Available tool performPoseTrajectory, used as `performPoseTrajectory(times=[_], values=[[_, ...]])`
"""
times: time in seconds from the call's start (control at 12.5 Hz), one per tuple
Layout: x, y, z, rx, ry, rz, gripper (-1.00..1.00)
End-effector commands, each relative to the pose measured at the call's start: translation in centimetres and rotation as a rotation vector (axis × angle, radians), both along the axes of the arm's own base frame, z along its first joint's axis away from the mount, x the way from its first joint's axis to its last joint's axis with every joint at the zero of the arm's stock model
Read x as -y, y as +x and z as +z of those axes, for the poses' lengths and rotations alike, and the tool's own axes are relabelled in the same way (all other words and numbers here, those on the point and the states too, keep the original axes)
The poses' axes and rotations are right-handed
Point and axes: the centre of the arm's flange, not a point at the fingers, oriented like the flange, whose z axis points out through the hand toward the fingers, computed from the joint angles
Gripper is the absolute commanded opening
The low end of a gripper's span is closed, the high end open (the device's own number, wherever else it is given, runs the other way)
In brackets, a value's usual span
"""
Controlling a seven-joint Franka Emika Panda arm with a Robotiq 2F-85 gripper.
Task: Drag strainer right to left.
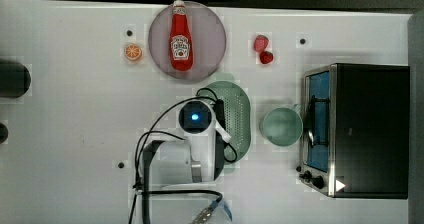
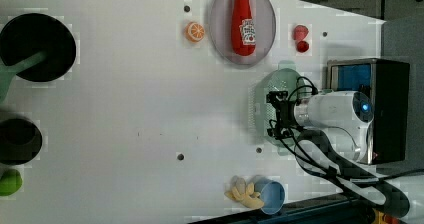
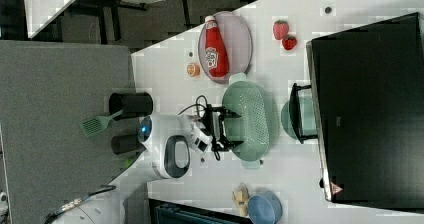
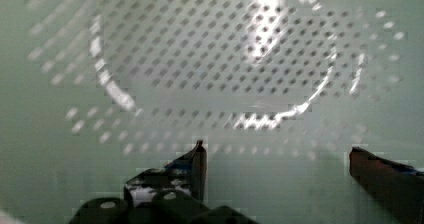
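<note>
The strainer (image 1: 239, 115) is a pale green oval with a finely perforated bowl, lying on the white table between the plate and the green cup. The arm's white wrist (image 1: 196, 118) hangs over the strainer's edge on the top view's left. In the right view my gripper (image 3: 234, 129) reaches down into the strainer (image 3: 254, 119), jaws spread wide with nothing between them. The left view has the gripper (image 2: 273, 115) low over the strainer (image 2: 280, 81). Through the wrist view both dark fingertips (image 4: 198, 156) stand far apart just above the strainer's (image 4: 210, 59) dotted inner wall.
A round green cup (image 1: 281, 126) sits close beside the strainer, and a toaster oven (image 1: 360, 129) stands behind it. A ketchup bottle (image 1: 180, 36) lies on a grey plate (image 1: 212, 44). Strawberries (image 1: 262, 49), an orange slice (image 1: 133, 52), and a blue bowl (image 2: 271, 196) with a piece of ginger beside it lie farther off.
</note>
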Motion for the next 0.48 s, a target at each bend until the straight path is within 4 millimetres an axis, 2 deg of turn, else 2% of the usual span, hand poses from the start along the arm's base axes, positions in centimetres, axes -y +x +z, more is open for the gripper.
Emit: performPoseTrajectory(times=[0.08, 0.48], values=[[-5.9, -0.3, 0.1, 0.023, -0.003, -0.016, 1.00], [-12.5, -0.5, -0.7, 0.033, -0.007, 0.002, 1.00]])
